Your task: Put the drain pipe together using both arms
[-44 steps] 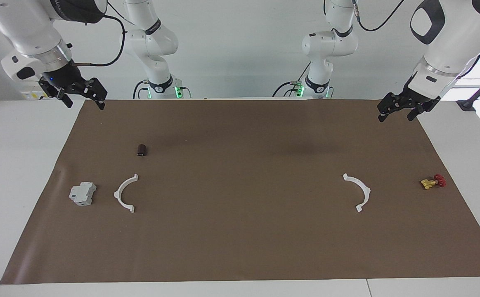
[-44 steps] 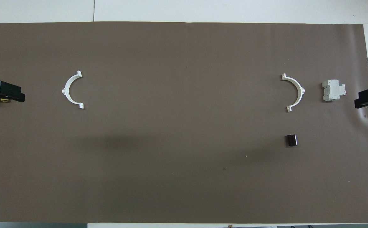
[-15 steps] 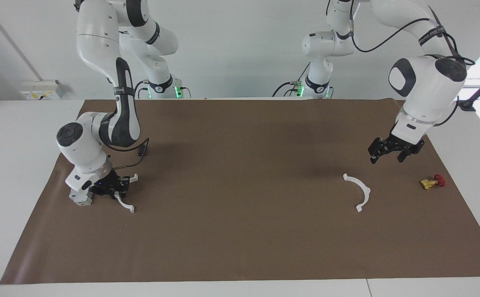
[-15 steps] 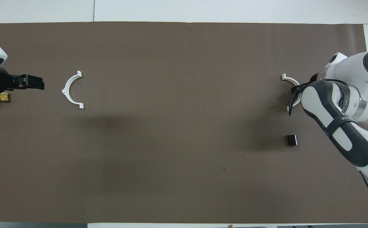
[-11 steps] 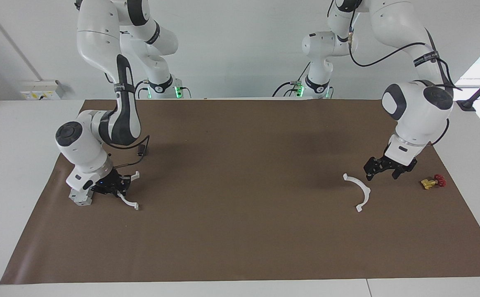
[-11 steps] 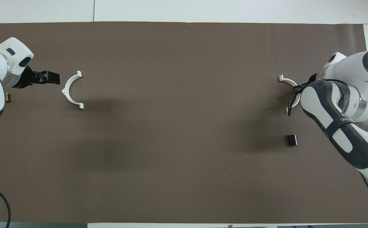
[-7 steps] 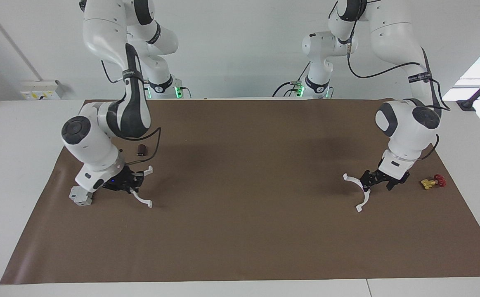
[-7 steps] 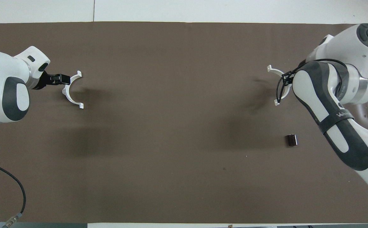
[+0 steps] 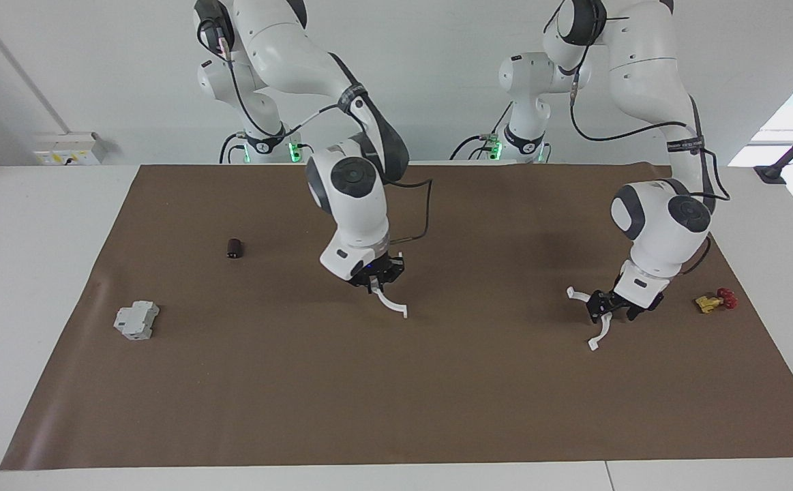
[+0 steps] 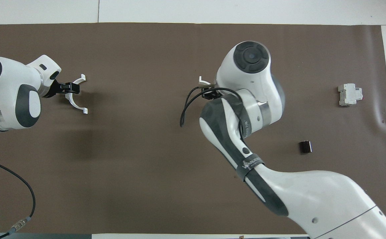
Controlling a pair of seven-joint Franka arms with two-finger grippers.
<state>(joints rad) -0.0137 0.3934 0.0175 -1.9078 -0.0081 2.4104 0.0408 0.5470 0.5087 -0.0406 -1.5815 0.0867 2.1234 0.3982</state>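
1. White half ring [image 9: 392, 305] hung over the middle of the brown mat [image 9: 396, 409], pinched in the right gripper [image 9: 377, 281].
2. Left gripper [image 9: 613, 310] was starting to close on the other half ring [image 9: 577, 295], near the left arm's end.

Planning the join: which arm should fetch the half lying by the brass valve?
Left. Left gripper sits at the lying half; right gripper is busy, holding the other half over the mat's middle.

White pipe halves [image 9: 393, 305] — brown mat [image 9: 437, 382] — red-handled brass valve [image 9: 715, 299]
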